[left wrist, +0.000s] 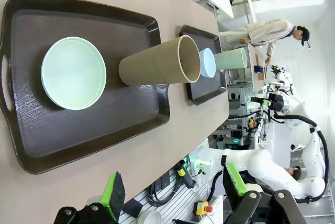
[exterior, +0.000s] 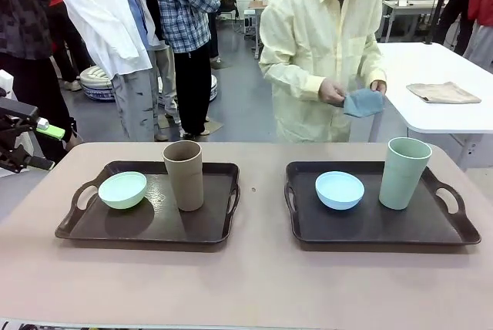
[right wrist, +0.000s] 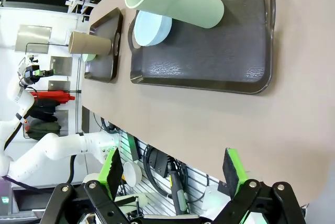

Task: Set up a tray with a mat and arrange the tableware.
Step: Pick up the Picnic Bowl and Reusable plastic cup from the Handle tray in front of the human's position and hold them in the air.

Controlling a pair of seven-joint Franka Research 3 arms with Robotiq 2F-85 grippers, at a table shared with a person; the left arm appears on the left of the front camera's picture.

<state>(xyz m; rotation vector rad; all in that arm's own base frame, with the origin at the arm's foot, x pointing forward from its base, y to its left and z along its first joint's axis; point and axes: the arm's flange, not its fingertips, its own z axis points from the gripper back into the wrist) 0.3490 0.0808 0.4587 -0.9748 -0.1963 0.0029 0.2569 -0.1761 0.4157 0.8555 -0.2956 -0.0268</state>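
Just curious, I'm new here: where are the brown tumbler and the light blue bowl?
brown tumbler [exterior: 184,180], front view, middle of its side wall.
light blue bowl [exterior: 340,189], front view, its inner hollow.

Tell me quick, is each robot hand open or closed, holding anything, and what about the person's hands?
Left hand: open, holding nothing.
Right hand: open, holding nothing.
Person's hands: holding a folded blue cloth.

Bright, even overhead light; wrist views fisheye-distorted.
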